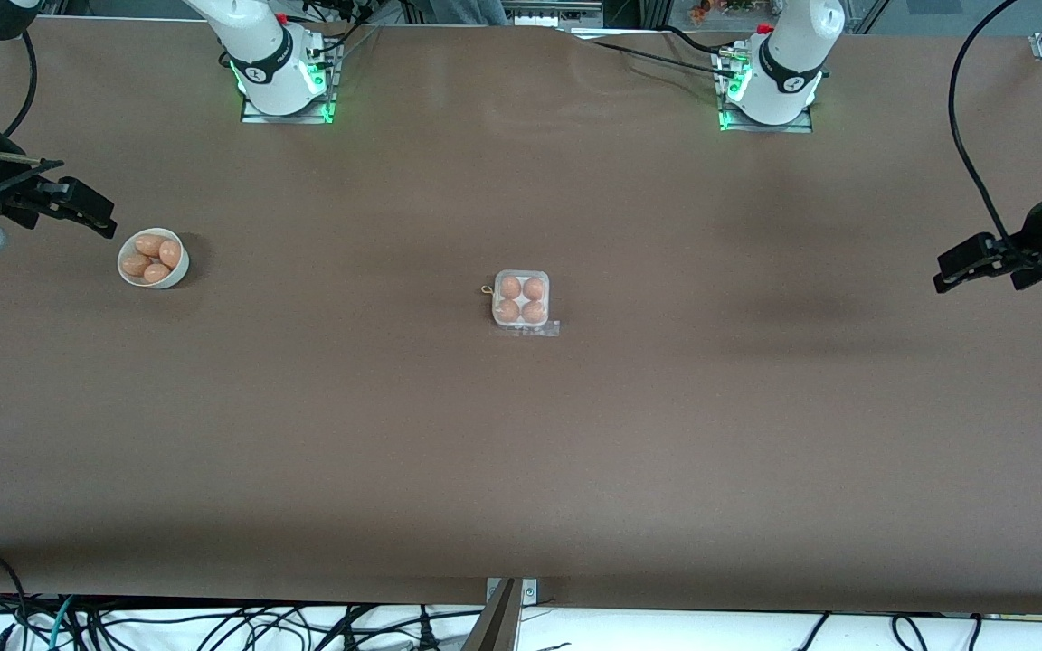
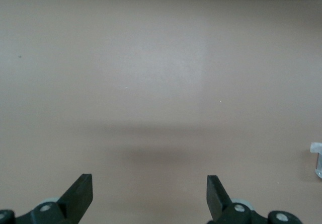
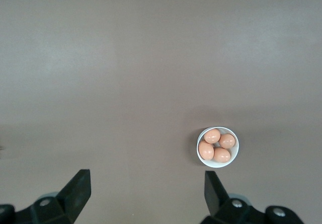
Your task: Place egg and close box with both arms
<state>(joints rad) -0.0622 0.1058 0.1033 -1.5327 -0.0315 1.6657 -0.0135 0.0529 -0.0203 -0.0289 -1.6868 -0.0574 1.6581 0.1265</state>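
**Jaws wide and empty at both ends; box full and looks shut**

My jaws stand wide apart on both arms, and neither holds anything. My right gripper [image 1: 87, 210] hangs over the surface at the right arm's end, just beside the bowl [image 1: 153, 259]; in the right wrist view its fingers [image 3: 75, 191] frame bare surface, with the bowl [image 3: 218, 147] and its four eggs off to one side. My left gripper [image 1: 960, 269] hangs over bare surface at the left arm's end, well apart from everything. In the left wrist view I see only my fingers [image 2: 80, 191] and brown surface, plus a sliver of something clear at the frame's edge that I cannot identify.

The box [image 1: 521, 303] sits near the middle of the surface, between my two arms and well apart from both grippers. All four cells hold an egg [image 1: 509, 287], so I judge the placing done: no cell is left to fill. The lid is harder to call. I see no raised flap, and a clear strip lies flat along the edge nearer the front camera, which I take for the lid's lip folded down over the eggs. It looks closed, but whether it has snapped tight I cannot tell.

If so, nothing remains but a check of the latch.
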